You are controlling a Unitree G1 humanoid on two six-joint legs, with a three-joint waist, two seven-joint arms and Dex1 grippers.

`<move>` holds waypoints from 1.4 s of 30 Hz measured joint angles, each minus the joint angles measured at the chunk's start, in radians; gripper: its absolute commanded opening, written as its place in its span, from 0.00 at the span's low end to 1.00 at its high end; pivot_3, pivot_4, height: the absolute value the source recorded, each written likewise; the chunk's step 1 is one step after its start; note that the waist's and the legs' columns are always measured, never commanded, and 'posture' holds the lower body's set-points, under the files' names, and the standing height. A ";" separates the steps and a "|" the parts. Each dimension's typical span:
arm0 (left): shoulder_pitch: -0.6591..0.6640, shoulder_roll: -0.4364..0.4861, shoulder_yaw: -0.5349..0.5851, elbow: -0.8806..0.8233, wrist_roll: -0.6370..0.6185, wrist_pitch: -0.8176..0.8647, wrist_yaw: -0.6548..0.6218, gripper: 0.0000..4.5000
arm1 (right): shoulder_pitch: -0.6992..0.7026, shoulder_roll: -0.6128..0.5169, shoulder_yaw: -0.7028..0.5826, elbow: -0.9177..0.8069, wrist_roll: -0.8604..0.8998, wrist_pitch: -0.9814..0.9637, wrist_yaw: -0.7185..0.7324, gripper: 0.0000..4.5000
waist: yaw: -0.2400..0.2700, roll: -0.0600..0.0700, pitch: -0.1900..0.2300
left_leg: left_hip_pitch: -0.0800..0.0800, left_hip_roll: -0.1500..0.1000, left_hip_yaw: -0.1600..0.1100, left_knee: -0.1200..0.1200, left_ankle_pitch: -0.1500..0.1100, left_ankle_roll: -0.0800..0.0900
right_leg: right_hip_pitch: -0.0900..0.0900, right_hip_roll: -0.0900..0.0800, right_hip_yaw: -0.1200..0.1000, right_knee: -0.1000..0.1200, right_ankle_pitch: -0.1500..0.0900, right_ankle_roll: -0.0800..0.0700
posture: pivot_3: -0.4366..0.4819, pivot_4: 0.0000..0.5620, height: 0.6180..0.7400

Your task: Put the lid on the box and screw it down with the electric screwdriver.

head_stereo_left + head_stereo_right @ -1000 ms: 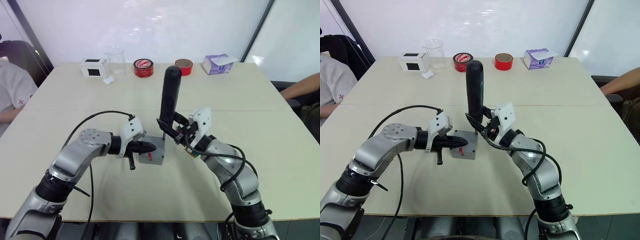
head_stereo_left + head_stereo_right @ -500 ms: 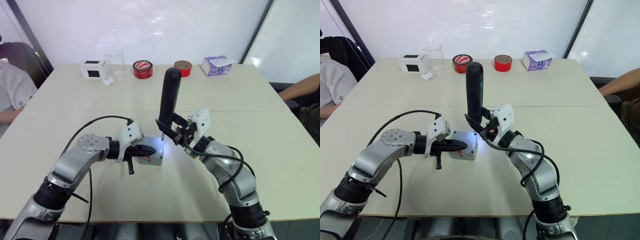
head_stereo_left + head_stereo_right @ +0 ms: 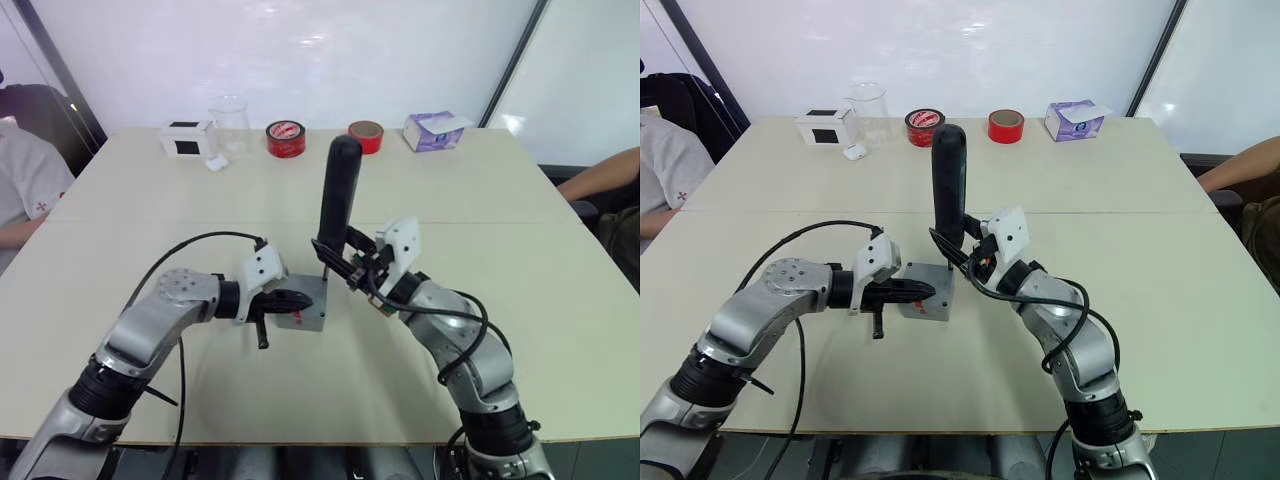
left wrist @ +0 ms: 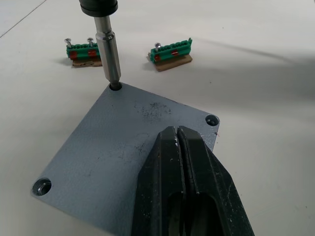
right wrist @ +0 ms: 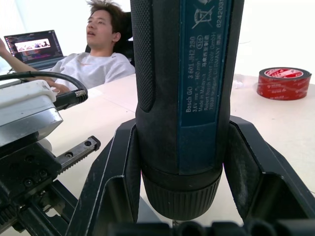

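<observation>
While the right gripper [image 3: 345,270] clamps the upright screwdriver [image 3: 337,198], its bit sits in the lid's [image 4: 123,152] corner hole at about 1 o'clock from the closed left gripper [image 4: 179,147], apparently pinning it mid-table.

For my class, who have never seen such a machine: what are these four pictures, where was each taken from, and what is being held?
This is a two-armed robot at a table. Two pictures come from cameras on its head, looking down over its arms; the other two come from cameras on its wrists. The right gripper holds the electric screwdriver upright, its bit in a corner hole of the gray lid, which sits on the box. The left gripper, fingers together, presses on the lid. Two green screw strips lie nearby. At the far edge stand tape rolls, a beaker and a tissue box.
</observation>
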 measured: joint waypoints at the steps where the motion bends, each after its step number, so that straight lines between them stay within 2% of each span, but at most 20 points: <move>1: 0.000 -0.001 0.000 -0.001 -0.001 0.001 0.001 0.00 | -0.007 -0.004 -0.006 -0.003 0.008 0.015 0.001 0.39 | 0.000 0.000 0.000 | -0.001 0.000 0.000 0.000 0.000 0.000 | 0.000 0.000 0.000 0.000 0.000 0.000 | 0.48 0.27 1.00; 11: -0.001 -0.018 0.005 -0.011 -0.012 0.015 0.005 0.00 | -0.118 -0.087 -0.115 -0.046 0.179 0.257 0.009 0.39 | 0.007 0.002 0.005 | -0.008 -0.001 0.000 0.000 0.000 0.000 | -0.007 -0.002 0.000 0.000 0.000 0.000 | 0.48 0.27 1.00; 17: 0.024 -0.058 0.042 -0.025 -0.045 0.049 0.037 0.00 | -0.305 -0.153 -0.342 -0.075 0.442 0.544 -0.124 0.39 | 0.007 0.006 0.011 | -0.013 -0.002 0.000 0.000 0.000 0.000 | -0.012 -0.003 0.000 0.000 0.001 0.000 | 0.48 0.27 1.00; 20: 0.029 -0.085 0.075 -0.025 -0.091 0.099 0.052 0.00 | -0.408 -0.190 -0.456 -0.002 0.597 0.694 -0.206 0.39 | 0.005 0.006 0.014 | -0.015 -0.002 0.000 0.001 0.000 0.000 | -0.014 -0.003 -0.001 0.000 0.001 0.000 | 0.48 0.27 1.00; 22: 0.029 -0.093 0.097 -0.026 -0.134 0.138 0.058 0.00 | -0.469 -0.254 -0.533 0.082 0.714 0.829 -0.255 0.39 | 0.006 0.006 0.015 | -0.019 -0.002 -0.001 0.001 0.000 0.000 | -0.016 -0.003 -0.001 0.000 0.001 0.000 | 0.48 0.27 1.00; 25: 0.028 -0.091 0.131 -0.029 -0.183 0.186 0.059 0.00 | -0.502 -0.370 -0.587 0.194 0.777 0.993 -0.281 0.39 | 0.007 0.005 0.018 | -0.024 -0.002 -0.002 0.001 0.000 0.000 | -0.021 -0.003 -0.001 -0.001 0.001 0.001 | 0.48 0.27 1.00; 27: 0.023 -0.074 0.143 -0.043 -0.208 0.198 0.047 0.00 | -0.479 -0.488 -0.580 0.230 0.776 1.065 -0.260 0.39 | 0.010 0.007 0.019 | -0.028 -0.003 -0.002 0.001 -0.001 0.002 | -0.023 -0.003 -0.001 -0.002 0.003 0.004 | 0.48 0.27 1.00; 28: 0.027 -0.052 0.145 -0.075 -0.217 0.198 0.038 0.00 | -0.435 -0.602 -0.541 0.232 0.760 1.100 -0.230 0.39 | 0.012 0.007 0.020 | -0.030 -0.004 -0.002 0.001 -0.002 0.005 | -0.024 -0.004 -0.002 -0.003 0.003 0.004 | 0.48 0.27 1.00; 31: 0.029 -0.035 0.140 -0.128 -0.221 0.196 0.025 0.00 | -0.359 -0.730 -0.465 0.248 0.693 1.111 -0.211 0.39 | 0.006 0.008 0.019 | -0.035 -0.004 -0.001 0.001 -0.005 0.009 | -0.027 -0.004 -0.002 -0.008 0.004 0.007 | 0.48 0.27 1.00; 35: 0.027 -0.031 0.111 -0.219 -0.274 0.221 0.007 0.00 | -0.280 -0.849 -0.368 0.350 0.726 1.111 -0.176 0.39 | 0.002 0.009 0.020 | -0.039 -0.004 0.000 0.002 -0.005 0.010 | -0.030 -0.003 -0.001 -0.012 0.007 0.011 | 0.48 0.27 1.00; 38: 0.018 0.010 0.104 -0.264 -0.285 0.228 -0.013 0.00 | -0.249 -0.922 -0.311 0.403 0.792 1.112 -0.152 0.39 | 0.007 0.009 0.020 | -0.039 -0.005 0.000 0.003 -0.005 0.010 | -0.030 -0.002 -0.001 -0.012 0.007 0.011 | 0.48 0.27 1.00; 42: -0.005 0.048 0.075 -0.282 -0.276 0.216 -0.038 0.00 | -0.250 -0.964 -0.257 0.473 0.845 1.112 -0.150 0.39 | 0.007 0.009 0.021 | -0.038 -0.006 0.001 0.006 -0.005 0.010 | -0.028 -0.001 0.000 -0.013 0.006 0.010 | 0.48 0.27 1.00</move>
